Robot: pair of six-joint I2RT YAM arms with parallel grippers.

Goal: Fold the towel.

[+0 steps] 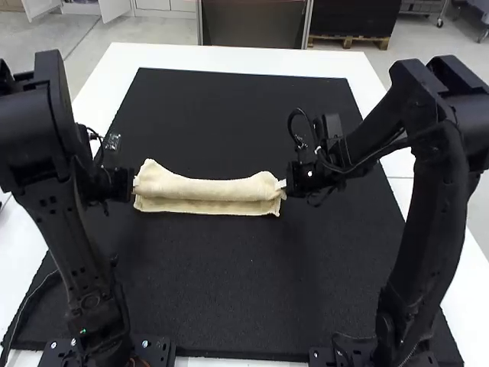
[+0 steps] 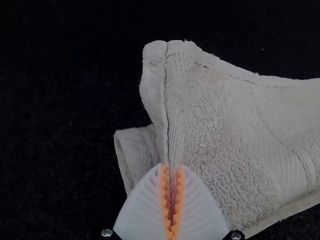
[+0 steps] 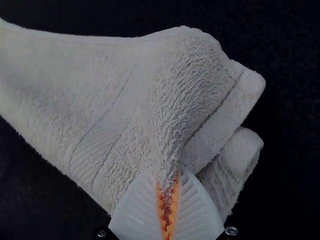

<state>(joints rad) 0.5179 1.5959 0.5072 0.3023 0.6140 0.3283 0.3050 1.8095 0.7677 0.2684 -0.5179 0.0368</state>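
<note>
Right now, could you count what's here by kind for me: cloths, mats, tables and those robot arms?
Towel: 1
Black mat: 1
White table: 1
Robot arms, left arm and right arm: 2
Total: 5

Robotics lab: 2 jointed arms [image 1: 434, 222] at a white table [image 1: 229, 56] with a black mat [image 1: 229, 290]
</note>
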